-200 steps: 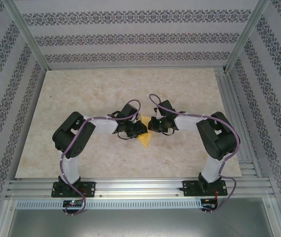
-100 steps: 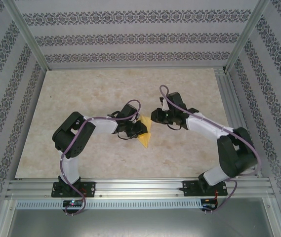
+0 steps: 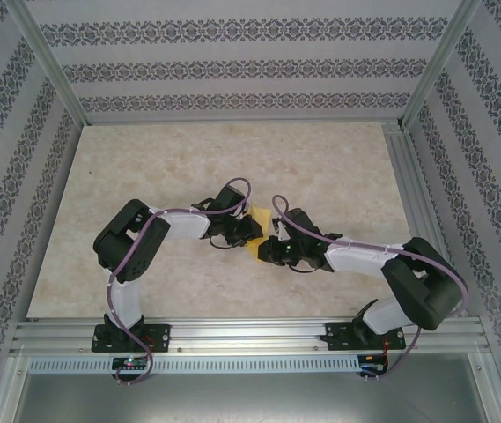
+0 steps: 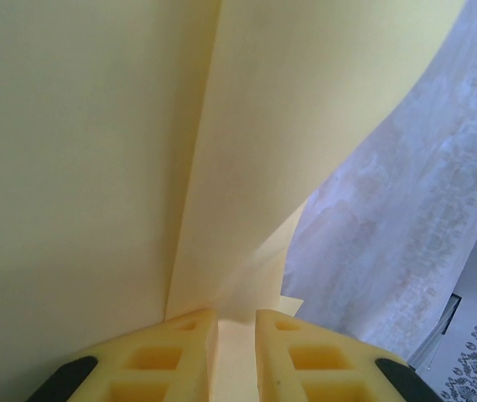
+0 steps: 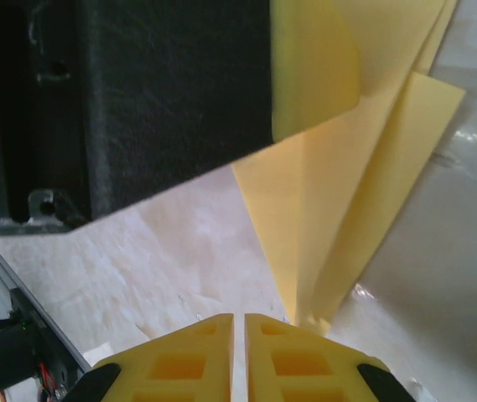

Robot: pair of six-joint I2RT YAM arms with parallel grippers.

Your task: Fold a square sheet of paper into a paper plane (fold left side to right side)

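Nearest the arm bases, the right hand (image 5: pixel 239 322) sits low over the counter (image 5: pixel 171 251) with its two yellow fingers pressed together and nothing between them. Their tips lie just short of the sharp end of the paper plane (image 5: pixel 347 209), which points toward them and touches the counter there. From that point the yellow-orange paper widens away in several overlapping layers, so it is well past a flat square: a long crease shows, and at least one flap stands off the layers under it instead of lying flat. Just beyond, the left hand (image 4: pixel 235 322) is clamped on the paper, a thin edge caught in the narrow slot between its fingers. The sheet rises steeply before its camera, with a fold line running up it. In the overhead view the two hands meet near the middle of the counter, with bits of yellow showing between them and on their far side. I judge the step in hand to be one of the later folds, laying the left side over onto the right, with the right hand placed to set the crease. The next move seems to call for the left hand to hold the layers aligned while the closed right fingers press onto the fold near the tip and run along it. Too hard a push could drag the paper out of the pinch or skew the crease.
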